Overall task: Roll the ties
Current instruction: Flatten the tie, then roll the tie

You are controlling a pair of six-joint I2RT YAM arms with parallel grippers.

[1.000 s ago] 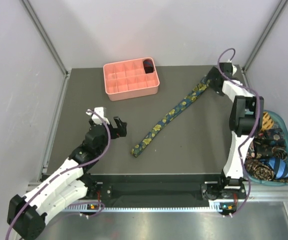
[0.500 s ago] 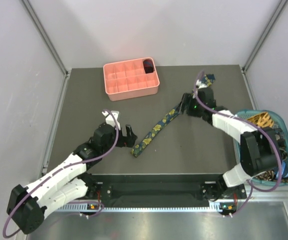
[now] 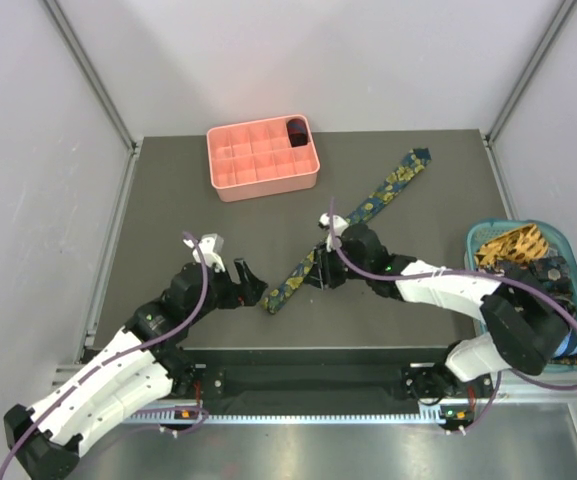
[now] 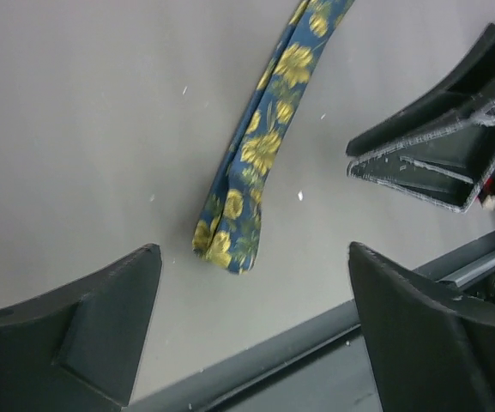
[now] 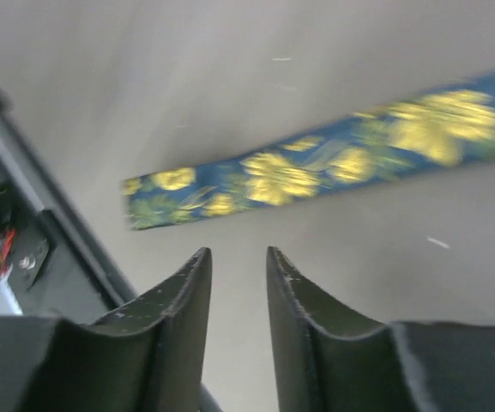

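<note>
Tie: flat, unrolled.
Left gripper: wide apart, at its near end.
Right gripper: nearly together, empty.
Next: likely pinch end, start rolling.

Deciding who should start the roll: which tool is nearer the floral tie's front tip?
Left. The left tool sits just left of the floral tie's front tip. The right tool hovers farther up the strip.
</note>
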